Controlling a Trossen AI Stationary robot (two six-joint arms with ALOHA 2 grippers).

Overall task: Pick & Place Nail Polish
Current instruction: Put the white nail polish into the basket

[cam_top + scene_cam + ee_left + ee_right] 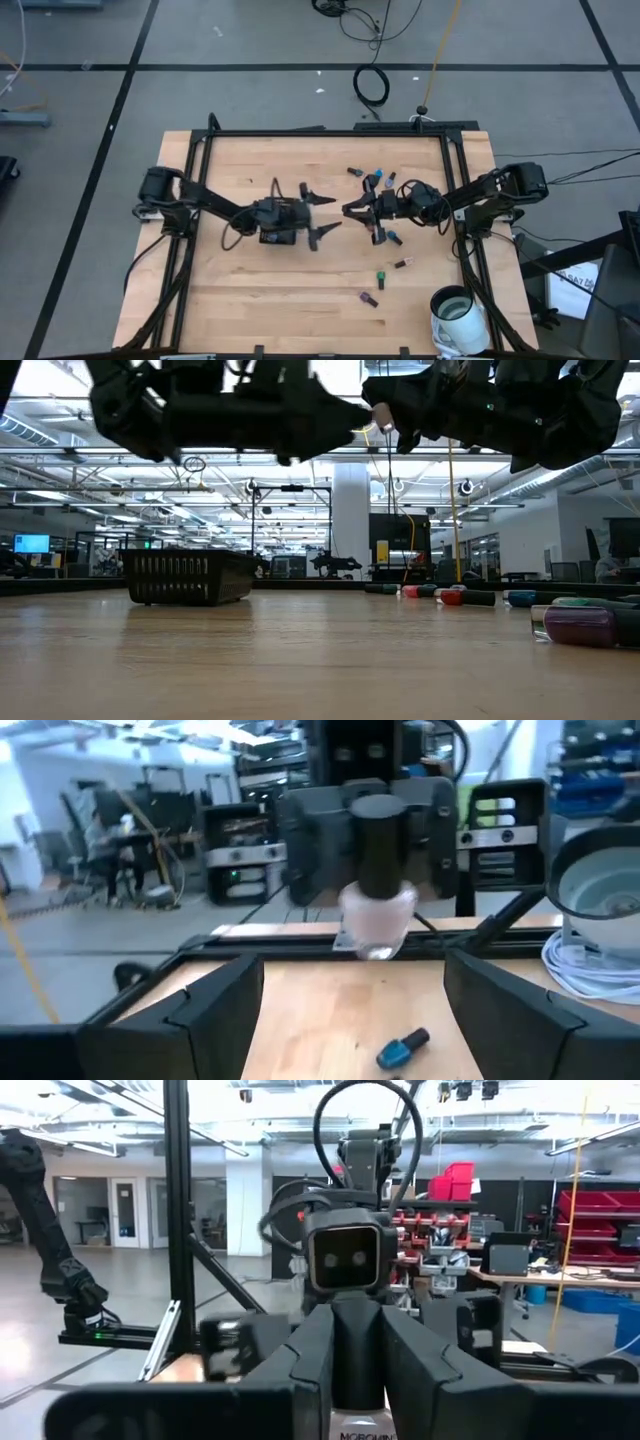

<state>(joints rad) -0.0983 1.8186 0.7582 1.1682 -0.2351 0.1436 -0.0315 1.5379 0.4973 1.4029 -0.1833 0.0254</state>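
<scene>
So the pale pink nail polish bottle with the dark cap is pinched upright between the right gripper's narrow jaws, up in the air over the middle of the table. The left gripper faces it from just beside, jaws spread wide, bottle not yet between them. More bottles lie scattered just right of the table's middle, like a blue one and a purple one.
</scene>
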